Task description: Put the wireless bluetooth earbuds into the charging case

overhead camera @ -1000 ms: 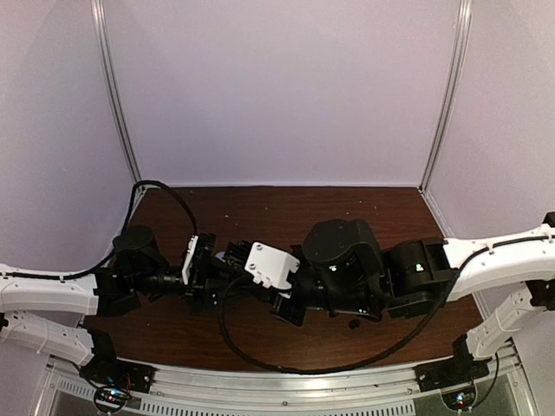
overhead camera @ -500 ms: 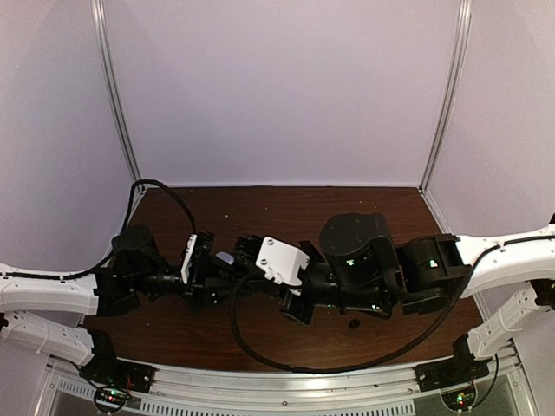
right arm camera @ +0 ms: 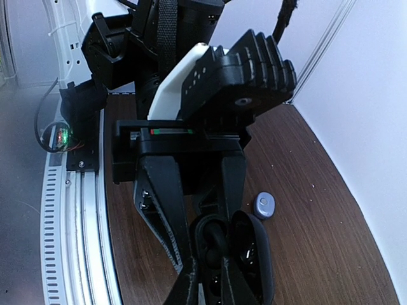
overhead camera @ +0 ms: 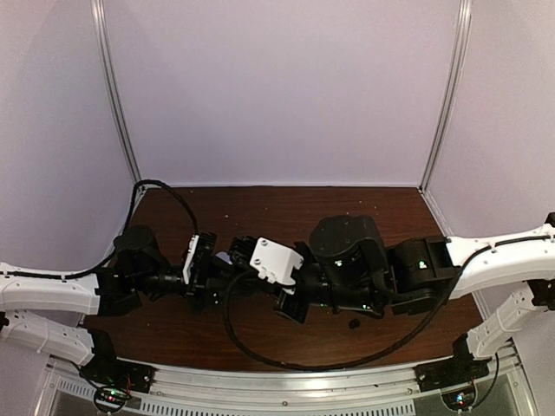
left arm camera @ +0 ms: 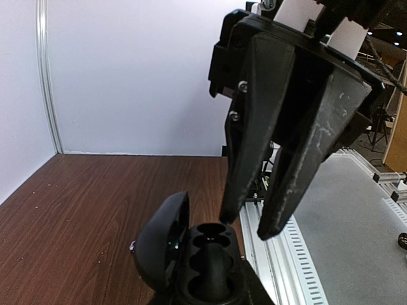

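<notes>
Charging case (left arm camera: 206, 264) is sitting low in the centre of the left wrist view, clamped tight in the left gripper (overhead camera: 227, 264). The gripper is presenting it with the lid (left arm camera: 162, 238) swung open to the lower left and the wells (left arm camera: 213, 232) facing up, apparently so that the other arm is getting a steady, open target. The right gripper (left arm camera: 251, 225) is reaching down from the upper right of that view, one fingertip hovering just above the rim of the wells. Its fingers are standing a narrow gap apart with nothing showing between them, so whether a bud is being carried cannot be told. The wells are reading dark, so a seated bud cannot be made out either. One loose earbud (right arm camera: 264, 205) is lying on the wooden table (left arm camera: 76, 210) just right of centre in the right wrist view, near the charging case but apart from it, probably awaiting its turn. Against a second ago, the left arm is keeping its pose. The right wrist, drawn back toward the right of the overhead view half a second ago, is sliding left again toward the case with its fingers narrowing. The loose earbud is lying where it was.
</notes>
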Controlling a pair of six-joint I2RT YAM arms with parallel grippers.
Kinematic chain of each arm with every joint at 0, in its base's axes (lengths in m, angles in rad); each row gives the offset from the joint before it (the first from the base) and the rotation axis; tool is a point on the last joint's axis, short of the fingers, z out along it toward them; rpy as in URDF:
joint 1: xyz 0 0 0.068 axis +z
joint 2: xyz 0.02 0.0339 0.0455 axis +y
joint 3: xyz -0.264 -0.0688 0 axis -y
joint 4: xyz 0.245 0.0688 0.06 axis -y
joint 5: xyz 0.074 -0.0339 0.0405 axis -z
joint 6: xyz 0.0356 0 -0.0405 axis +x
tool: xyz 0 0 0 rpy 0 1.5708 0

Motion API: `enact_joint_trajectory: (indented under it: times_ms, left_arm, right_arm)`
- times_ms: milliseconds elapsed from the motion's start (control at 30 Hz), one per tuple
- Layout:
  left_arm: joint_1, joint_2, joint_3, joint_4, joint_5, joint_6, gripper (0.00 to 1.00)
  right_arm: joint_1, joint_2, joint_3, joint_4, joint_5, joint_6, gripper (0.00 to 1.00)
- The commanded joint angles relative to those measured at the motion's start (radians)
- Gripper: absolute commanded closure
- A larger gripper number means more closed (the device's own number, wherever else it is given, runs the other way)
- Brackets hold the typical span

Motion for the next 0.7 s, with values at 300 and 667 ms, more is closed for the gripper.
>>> enact_joint_trajectory:
  times_ms: [300,667]
  left_arm:
    - [0.001,0.017,0.044,0.048,0.016,0.028,1.0]
    - [0.002,0.024,0.049,0.039,0.015,0.037,1.0]
  right_arm:
    - [-0.026,0.017,0.015,0.029,0.014,0.006,0.89]
    - [-0.05,0.036,0.002,0.018,-0.04,0.015,0.96]
